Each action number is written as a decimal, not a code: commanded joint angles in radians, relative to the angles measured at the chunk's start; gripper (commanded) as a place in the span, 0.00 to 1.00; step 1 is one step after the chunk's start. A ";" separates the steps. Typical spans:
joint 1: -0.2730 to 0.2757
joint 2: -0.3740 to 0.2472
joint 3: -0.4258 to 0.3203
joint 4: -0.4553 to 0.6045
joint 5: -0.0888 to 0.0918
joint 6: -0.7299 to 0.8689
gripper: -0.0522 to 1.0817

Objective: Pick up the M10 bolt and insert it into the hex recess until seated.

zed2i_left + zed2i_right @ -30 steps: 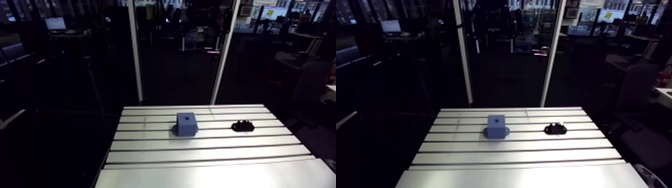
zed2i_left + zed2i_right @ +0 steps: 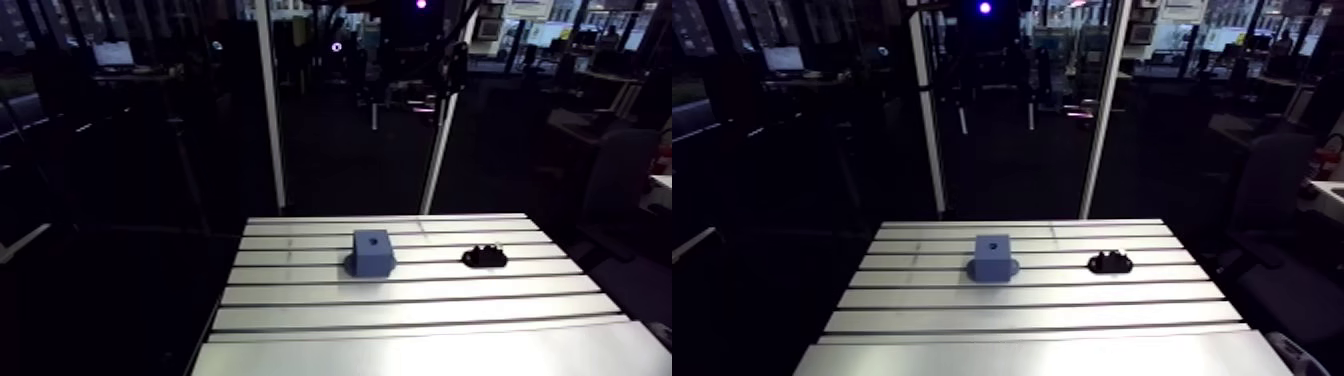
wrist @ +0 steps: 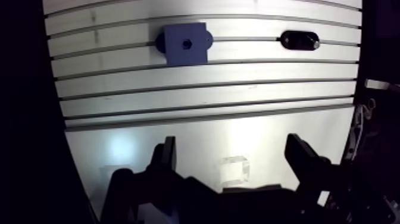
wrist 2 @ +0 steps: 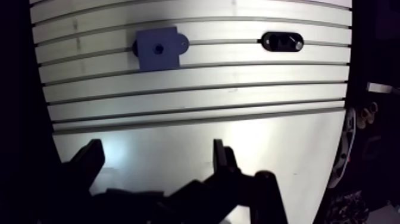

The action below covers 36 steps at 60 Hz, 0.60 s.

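Observation:
A blue block (image 2: 372, 250) with a small dark recess in its top stands on the slotted table (image 2: 400, 310). To its right lies a black oval holder (image 2: 485, 256), and something small and pale shows in it; I cannot make out the bolt clearly. In the wrist view the block (image 3: 186, 43) and the holder (image 3: 300, 40) lie far ahead of my gripper (image 3: 235, 161). The gripper is open, its two dark fingers (image 3: 166, 158) wide apart over bare table near the front edge, with nothing between them. The gripper does not show in the arm view.
Long slots run across the table between the gripper and the two objects. The table's left edge (image 3: 62, 119) drops off into darkness. Two white frame posts (image 2: 268, 110) rise behind the far edge.
The arm view has tilted up slightly, so the camera moved. The block and the holder lie where they were.

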 commanded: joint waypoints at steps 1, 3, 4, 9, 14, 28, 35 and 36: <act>0.000 0.001 0.000 0.000 -0.031 0.000 0.05; 0.000 0.001 0.000 -0.001 -0.033 0.000 0.05; 0.000 0.001 0.000 -0.002 -0.034 -0.001 0.05; 0.003 0.003 0.000 -0.004 -0.034 -0.003 0.05; 0.000 0.011 0.000 -0.016 -0.033 -0.023 0.05; -0.027 0.020 0.012 -0.080 -0.030 -0.112 0.05; -0.082 0.020 0.016 -0.089 -0.027 -0.141 0.05; -0.082 0.020 0.016 -0.089 -0.027 -0.141 0.05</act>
